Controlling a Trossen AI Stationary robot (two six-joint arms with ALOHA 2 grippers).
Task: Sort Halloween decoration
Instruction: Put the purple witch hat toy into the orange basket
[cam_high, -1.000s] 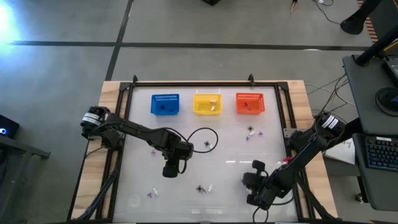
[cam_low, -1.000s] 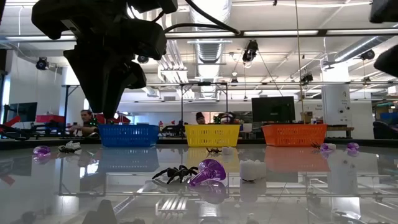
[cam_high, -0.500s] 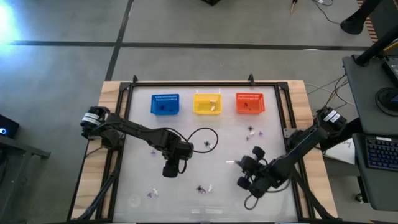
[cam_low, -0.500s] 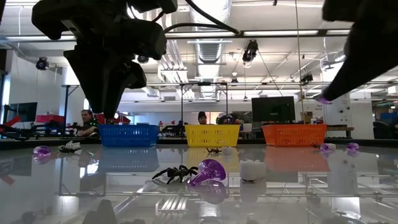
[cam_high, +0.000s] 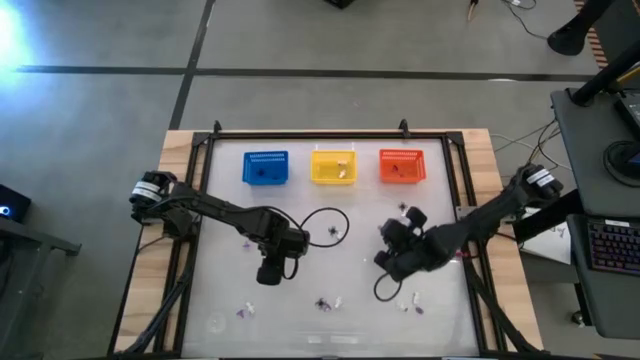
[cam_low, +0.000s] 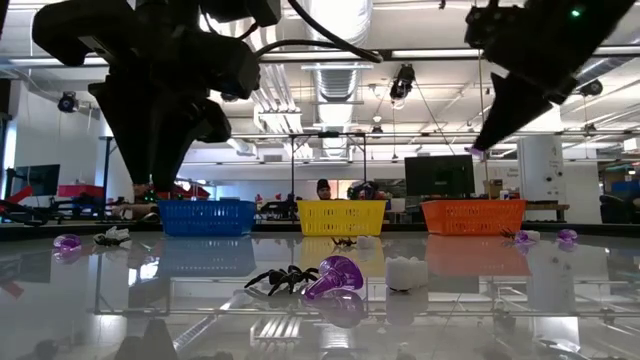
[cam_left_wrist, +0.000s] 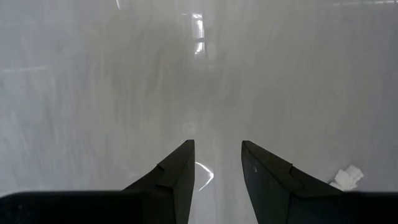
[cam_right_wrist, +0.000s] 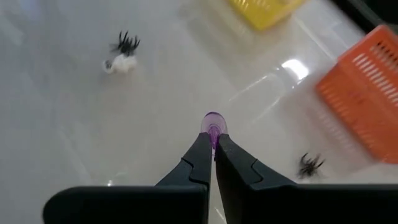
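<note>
I have the right tool (cam_right_wrist: 213, 138) pinched shut on a tiny purple plastic trinket (cam_right_wrist: 214, 122), lifted above the glossy white tabletop (cam_high: 360, 250), near the orange plastic basket (cam_high: 401, 166). My left tool (cam_left_wrist: 217, 163) hangs over bare tabletop with its fingers parted, holding nothing. A black spider piece (cam_low: 282, 278) lies loose on the tabletop toward the front.

Bright ceiling strip lights (cam_low: 470, 52) glare off the glossy white desk (cam_high: 360, 250), which mirrors everything near it. Both arms stand as black silhouettes against the lit room. Past the right jaws, the orange basket (cam_right_wrist: 364, 87) smears with blur.
</note>
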